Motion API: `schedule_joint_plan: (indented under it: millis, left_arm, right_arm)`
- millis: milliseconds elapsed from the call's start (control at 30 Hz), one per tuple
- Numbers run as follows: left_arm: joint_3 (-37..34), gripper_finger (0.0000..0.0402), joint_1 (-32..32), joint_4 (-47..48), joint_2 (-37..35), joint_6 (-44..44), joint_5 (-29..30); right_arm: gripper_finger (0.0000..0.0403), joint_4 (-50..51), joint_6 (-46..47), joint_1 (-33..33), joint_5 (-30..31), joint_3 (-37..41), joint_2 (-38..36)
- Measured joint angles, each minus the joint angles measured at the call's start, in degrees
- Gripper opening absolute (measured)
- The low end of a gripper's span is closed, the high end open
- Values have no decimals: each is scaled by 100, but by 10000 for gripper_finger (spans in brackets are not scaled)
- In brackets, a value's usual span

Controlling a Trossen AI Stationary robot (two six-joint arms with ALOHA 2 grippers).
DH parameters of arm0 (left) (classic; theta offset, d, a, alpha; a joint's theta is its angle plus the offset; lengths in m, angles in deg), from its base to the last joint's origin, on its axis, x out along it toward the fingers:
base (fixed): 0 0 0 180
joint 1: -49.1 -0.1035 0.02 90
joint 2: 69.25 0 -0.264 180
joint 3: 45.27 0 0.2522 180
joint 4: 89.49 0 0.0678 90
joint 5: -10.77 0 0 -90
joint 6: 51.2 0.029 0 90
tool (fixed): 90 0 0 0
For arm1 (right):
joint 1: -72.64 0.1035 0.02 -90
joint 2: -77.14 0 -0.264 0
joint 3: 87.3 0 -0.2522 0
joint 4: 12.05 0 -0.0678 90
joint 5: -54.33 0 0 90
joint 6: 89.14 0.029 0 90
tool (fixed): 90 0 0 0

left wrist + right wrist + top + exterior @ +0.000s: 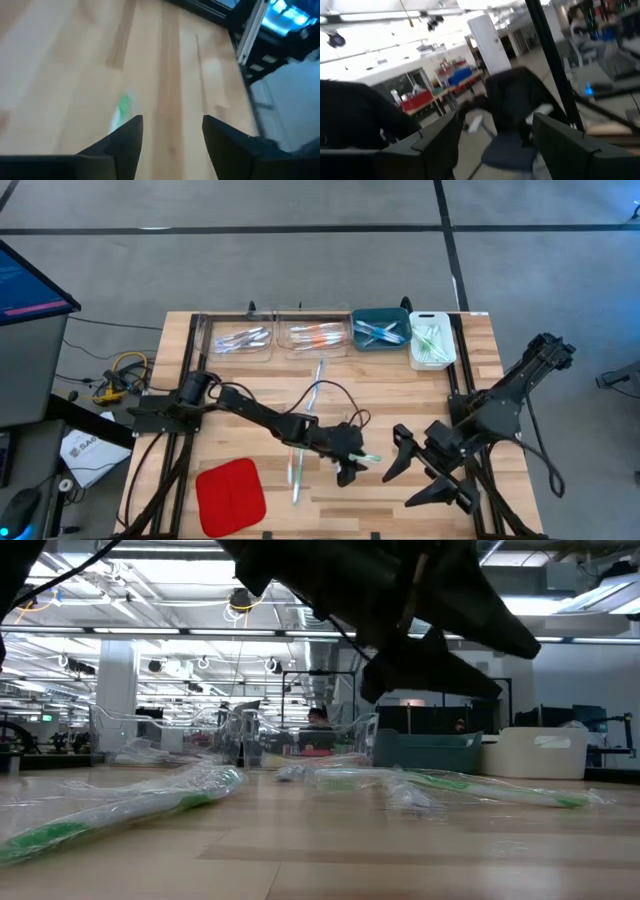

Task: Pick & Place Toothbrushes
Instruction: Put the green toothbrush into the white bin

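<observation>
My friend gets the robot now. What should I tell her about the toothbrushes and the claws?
Left gripper: jaws open, empty, low over the table's middle front, a green toothbrush just beside it.
Right gripper: jaws open, empty, moving high over the front right.
Done: toothbrushes already lie in four bins along the back edge, sorted by colour.
Left: about four loose toothbrushes on the wood near the middle. The green one probably belongs in the white bin at the back right.
</observation>
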Motion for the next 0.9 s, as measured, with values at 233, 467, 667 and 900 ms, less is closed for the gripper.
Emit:
schedule_joint_plan:
  millis: [233,467,667,900]
  left_arm:
    - [-2,181,61,1174,-580,-1451,-1435]
    - [-26,150,281,2545,-1610,-1318,-532]
    - [-889,129,587,2625,-2719,-2314,1225]
    - [-2163,113,1022,2425,-4144,-3340,2306]
  right_arm:
    - [256,960,609,-42,-46,0,2]
    - [256,1645,1018,-542,8,0,0]
    - [256,2836,2996,-995,-96,0,-1]
    - [256,4638,6990,-1442,-221,1,200]
